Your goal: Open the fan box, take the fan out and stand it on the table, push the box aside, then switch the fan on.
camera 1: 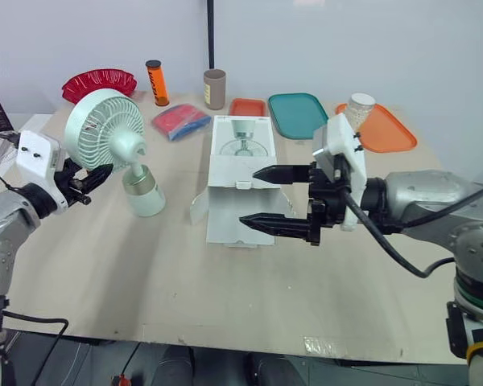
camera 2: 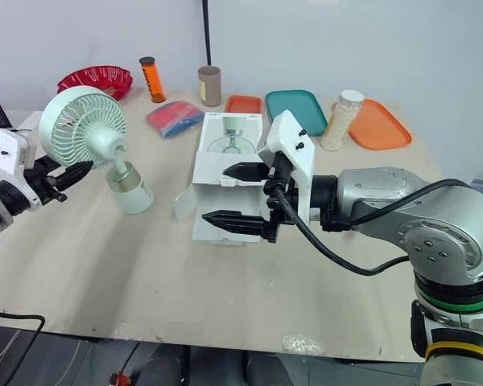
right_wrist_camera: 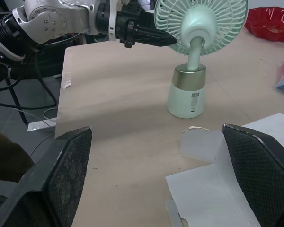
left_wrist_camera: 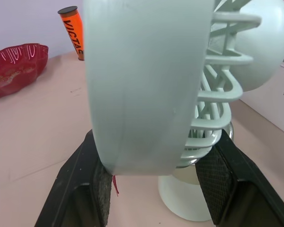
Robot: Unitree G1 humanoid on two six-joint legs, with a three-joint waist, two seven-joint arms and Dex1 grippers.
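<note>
The pale green fan (camera 1: 106,129) is on the left of the table, its round base (camera 1: 144,194) low on the tabletop and leaning a little. My left gripper (camera 1: 97,175) is shut on the lower rim of the fan's head; in the left wrist view the rim (left_wrist_camera: 146,94) sits between both pads (left_wrist_camera: 103,187). The white fan box (camera 1: 235,205) lies open mid-table, its lid (camera 1: 241,143) folded back. My right gripper (camera 1: 248,195) hovers over the box, open wide with nothing between its fingers, and in its wrist view faces the fan (right_wrist_camera: 199,28).
Along the back stand a red bowl (camera 1: 99,82), an orange tube (camera 1: 156,83), a brown cup (camera 1: 215,88), a red and blue packet (camera 1: 179,121), a small orange tray (camera 1: 248,107), a teal tray (camera 1: 298,114) and an orange tray (camera 1: 382,129) beside a jar (camera 1: 359,108).
</note>
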